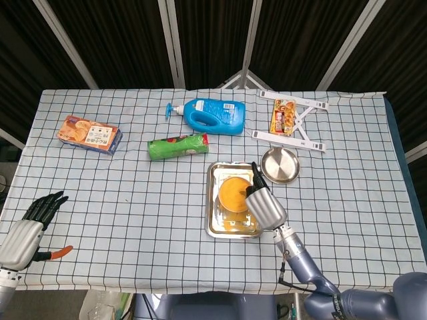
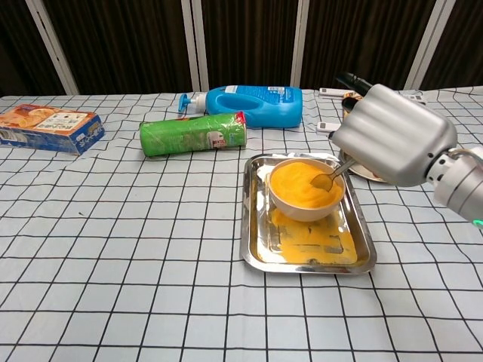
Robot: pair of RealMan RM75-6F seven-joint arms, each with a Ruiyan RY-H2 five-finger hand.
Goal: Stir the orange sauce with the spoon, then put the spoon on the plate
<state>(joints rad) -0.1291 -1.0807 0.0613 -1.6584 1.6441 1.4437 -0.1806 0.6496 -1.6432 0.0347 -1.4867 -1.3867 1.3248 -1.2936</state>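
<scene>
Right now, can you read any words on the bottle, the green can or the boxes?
No words can be read for sure.
Blue bottle: label too small.
Green can: printing blurred.
Orange box: print too small.
Snack packet: blurred.

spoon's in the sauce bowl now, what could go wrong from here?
1. Sauce is already spilled on the tray under the bowl; the orange sauce sits high, so hard stirring could slop more over.
2. The spoon held by the right hand is coated; carrying it to the plate may drip on the checked cloth.
3. The bowl stands loose in the tray and could slide or tip if pushed.
</scene>
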